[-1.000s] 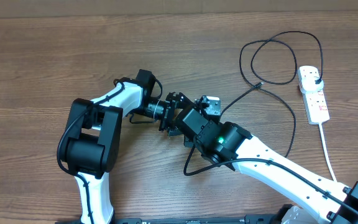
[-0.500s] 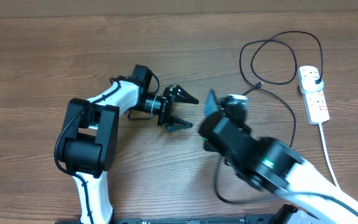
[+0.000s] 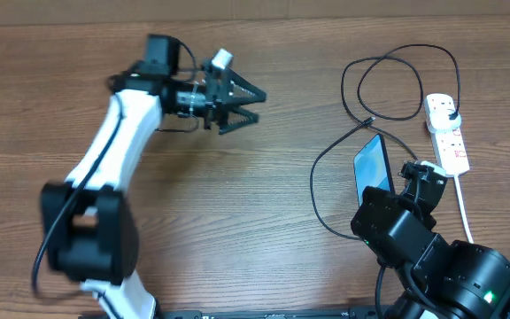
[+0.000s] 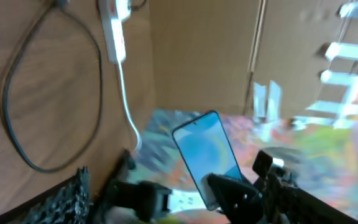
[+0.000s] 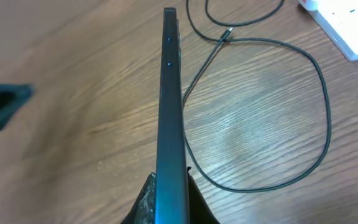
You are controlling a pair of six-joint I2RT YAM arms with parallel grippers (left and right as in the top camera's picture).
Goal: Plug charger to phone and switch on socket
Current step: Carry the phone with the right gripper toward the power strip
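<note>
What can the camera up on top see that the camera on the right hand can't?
Only the overhead view shows the whole left gripper, wide open, and the blue screen of the phone. Only the right wrist view shows the phone's thin edge up close, with the right gripper squeezing it. Both show the charger cable looping on the table and the white socket.

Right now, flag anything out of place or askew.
The phone is held up on edge, clamped at its lower end by the right gripper, not lying flat. The charger sprawls in loose loops beside it, its tip not plugged into the phone. Nothing looks damaged or spilled.
</note>
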